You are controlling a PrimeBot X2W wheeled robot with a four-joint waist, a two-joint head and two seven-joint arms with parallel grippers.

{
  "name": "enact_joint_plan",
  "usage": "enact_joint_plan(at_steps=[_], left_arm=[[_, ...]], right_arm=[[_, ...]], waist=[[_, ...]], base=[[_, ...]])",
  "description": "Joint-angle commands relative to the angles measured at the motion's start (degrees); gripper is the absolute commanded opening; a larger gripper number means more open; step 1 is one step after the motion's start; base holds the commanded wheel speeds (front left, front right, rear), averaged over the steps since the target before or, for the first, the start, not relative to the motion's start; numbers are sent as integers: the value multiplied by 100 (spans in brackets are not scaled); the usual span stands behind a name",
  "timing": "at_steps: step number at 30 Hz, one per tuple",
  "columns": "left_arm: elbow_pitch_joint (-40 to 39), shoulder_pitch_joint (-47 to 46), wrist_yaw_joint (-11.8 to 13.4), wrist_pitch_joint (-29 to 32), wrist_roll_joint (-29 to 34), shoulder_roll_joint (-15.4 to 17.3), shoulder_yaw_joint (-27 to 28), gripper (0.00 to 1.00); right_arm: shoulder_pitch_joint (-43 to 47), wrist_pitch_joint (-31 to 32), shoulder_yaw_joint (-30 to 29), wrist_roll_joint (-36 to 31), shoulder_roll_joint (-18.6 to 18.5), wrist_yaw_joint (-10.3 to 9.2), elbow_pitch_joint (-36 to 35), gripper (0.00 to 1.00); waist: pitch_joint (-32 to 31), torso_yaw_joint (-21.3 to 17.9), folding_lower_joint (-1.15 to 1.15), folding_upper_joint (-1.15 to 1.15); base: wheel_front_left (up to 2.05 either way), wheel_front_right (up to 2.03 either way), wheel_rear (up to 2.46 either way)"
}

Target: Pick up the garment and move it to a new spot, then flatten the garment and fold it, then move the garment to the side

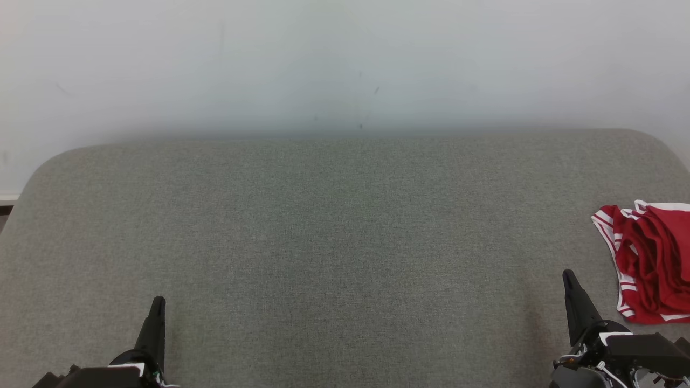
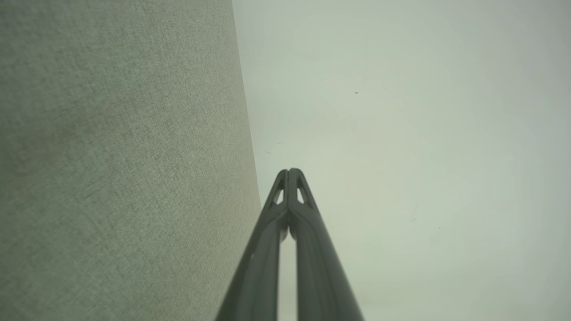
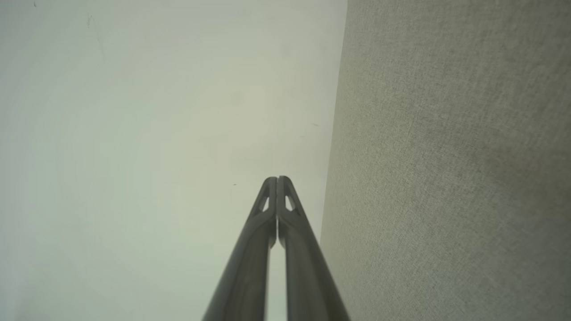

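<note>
Garment [image 1: 649,261], red soft fabric with white striped trim, lies crumpled at the right edge of the grey woven cushion [image 1: 334,242], whose corners are rounded. Near the garment, the right gripper [image 1: 569,277] is closed and empty; well apart from it, the left gripper [image 1: 158,303] is likewise closed.

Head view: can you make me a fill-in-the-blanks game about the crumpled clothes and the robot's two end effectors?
1. The crumpled garment is ___ with white stripes.
2. It lies at the right edge of the head view, on a ___ fabric surface.
3. The left end effector and the right end effector both have their fingers ___, holding nothing.
4. The end effector nearer the garment is the ___ one.

Missing words: red; grey; shut; right
</note>
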Motion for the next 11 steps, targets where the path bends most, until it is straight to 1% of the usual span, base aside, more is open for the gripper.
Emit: enact_joint_plan(at_steps=[1,11], left_arm=[[-15,-58,-15,0,-27,20,15,0],[-14,-58,-15,0,-27,20,16,0]], right_arm=[[-41,15,-6,9,8,-12,-10,0],[-41,14,-6,10,8,-12,-10,0]], waist=[[0,0,0,0],[0,0,0,0]], base=[[0,0,0],[0,0,0]])
